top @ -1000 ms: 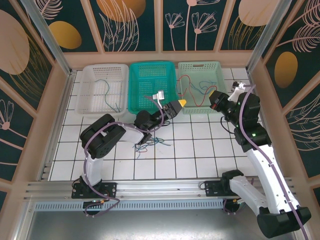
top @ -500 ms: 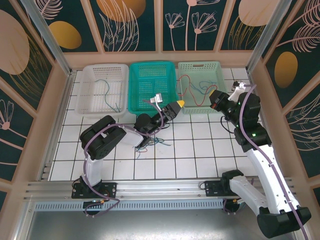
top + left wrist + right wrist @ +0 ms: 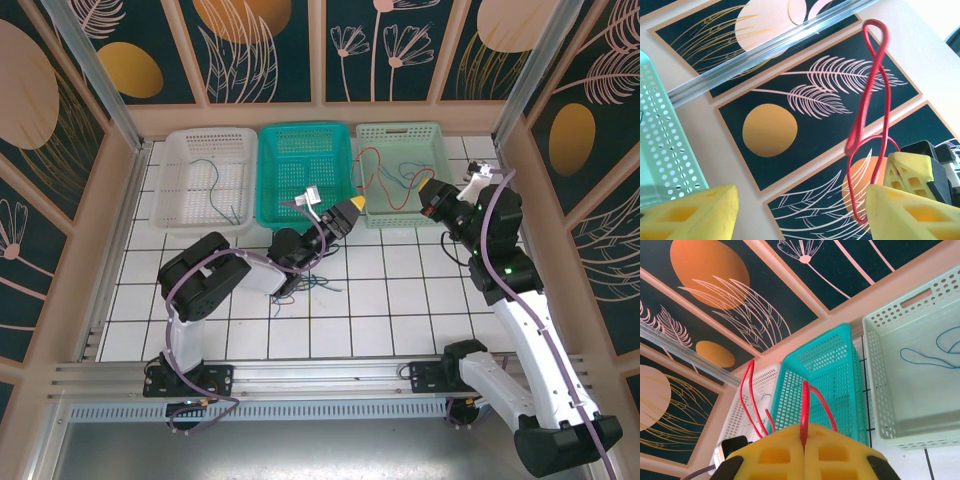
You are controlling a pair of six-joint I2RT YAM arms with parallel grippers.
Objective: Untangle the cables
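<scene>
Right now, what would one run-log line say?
left gripper: open, red cable by one finger | right gripper: shut on red cable | other cables: tangled on table

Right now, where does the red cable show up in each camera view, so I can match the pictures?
Top external: red cable arcs over the light green basket toward the right gripper.
Left wrist: red cable loops upright, right of centre, beside the open left gripper.
Right wrist: red cable rises, lower centre, from the shut jaws.
Shared landmark: dark wall panels with orange discs.
Possibly separate cables.
</scene>
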